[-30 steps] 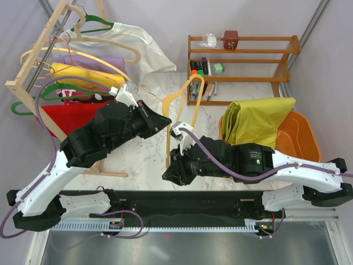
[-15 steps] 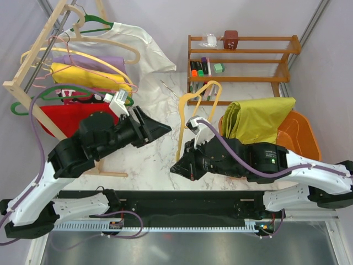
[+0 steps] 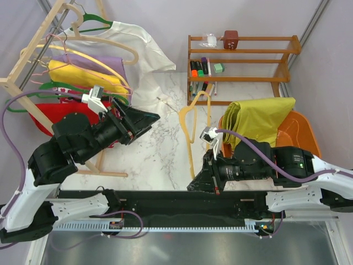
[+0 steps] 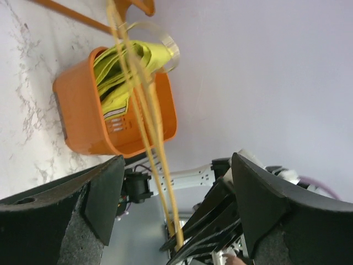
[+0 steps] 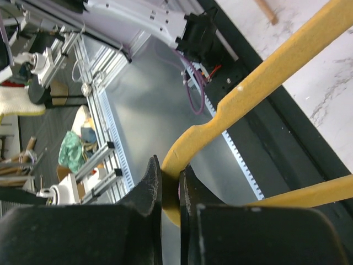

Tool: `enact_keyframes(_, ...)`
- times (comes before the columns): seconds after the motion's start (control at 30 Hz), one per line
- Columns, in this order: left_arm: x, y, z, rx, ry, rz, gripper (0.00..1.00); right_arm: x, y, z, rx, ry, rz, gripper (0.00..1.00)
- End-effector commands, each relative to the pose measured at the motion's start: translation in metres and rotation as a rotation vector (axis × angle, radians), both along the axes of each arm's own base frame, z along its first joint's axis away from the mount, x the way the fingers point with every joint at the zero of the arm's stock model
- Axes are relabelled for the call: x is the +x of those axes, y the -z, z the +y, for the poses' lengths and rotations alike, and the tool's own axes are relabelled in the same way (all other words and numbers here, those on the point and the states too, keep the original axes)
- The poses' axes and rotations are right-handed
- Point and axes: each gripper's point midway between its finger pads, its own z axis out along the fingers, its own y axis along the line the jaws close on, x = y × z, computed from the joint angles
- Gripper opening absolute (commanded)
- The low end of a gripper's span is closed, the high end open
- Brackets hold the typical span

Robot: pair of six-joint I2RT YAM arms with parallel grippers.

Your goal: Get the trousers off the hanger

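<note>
The lime-yellow trousers (image 3: 259, 118) lie bunched in and over the orange basket (image 3: 302, 141), apart from the hanger. The pale yellow-orange hanger (image 3: 192, 120) stands tilted over the marble table. Its lower end is pinched in my right gripper (image 3: 196, 185), which is shut on it near the table's front edge. The right wrist view shows the hanger (image 5: 265, 72) clamped between the jaws of that gripper (image 5: 171, 185). My left gripper (image 3: 150, 118) is open, left of the hanger and not touching it. In the left wrist view the hanger (image 4: 149, 121), trousers (image 4: 118, 72) and basket (image 4: 83, 121) lie beyond the open left gripper (image 4: 177, 160).
A wooden clothes rack (image 3: 30, 72) at the left carries a white shirt (image 3: 135, 47), a golden-yellow garment (image 3: 83, 74), a red garment (image 3: 55, 113) and green hangers. A wooden shelf (image 3: 242, 66) with small items stands at the back. A black rail (image 3: 165, 201) runs along the near edge.
My left gripper opened, let go of the hanger and drew back to the left. My right gripper carried the hanger rightward and nearer the front edge.
</note>
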Motion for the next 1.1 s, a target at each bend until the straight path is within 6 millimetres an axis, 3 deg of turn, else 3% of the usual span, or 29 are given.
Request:
enact_keyframes(0.0, 0.019, -0.031, -0.006, -0.048, -0.069, -0.026, 0.85, -0.017, 0.002, 0.004, 0.009, -0.119, -0.006, 0.0)
enact_keyframes(0.2, 0.028, -0.025, -0.02, -0.022, -0.062, -0.031, 0.78, -0.027, -0.007, 0.002, 0.051, -0.182, -0.019, 0.0)
enact_keyframes(0.4, 0.027, -0.02, -0.019, 0.008, -0.053, -0.053, 0.77, -0.026, -0.011, -0.005, 0.064, -0.177, -0.037, 0.0)
enact_keyframes(0.6, 0.03, -0.016, -0.017, 0.03, -0.068, -0.061, 0.73, -0.041, -0.024, -0.012, 0.133, -0.26, -0.031, 0.0)
enact_keyframes(0.77, 0.033, -0.016, -0.02, 0.051, -0.065, -0.077, 0.67, -0.051, -0.023, -0.017, 0.128, -0.322, -0.015, 0.0)
enact_keyframes(0.8, 0.033, -0.015, -0.021, 0.063, -0.061, -0.084, 0.6, -0.053, -0.025, -0.019, 0.136, -0.33, -0.016, 0.0)
enact_keyframes(0.97, 0.03, -0.016, -0.021, 0.088, -0.037, -0.115, 0.44, -0.058, -0.022, -0.023, 0.134, -0.358, -0.01, 0.0)
enact_keyframes(1.07, 0.029, -0.016, -0.02, 0.094, -0.028, -0.127, 0.14, -0.062, -0.016, -0.024, 0.125, -0.383, -0.002, 0.0)
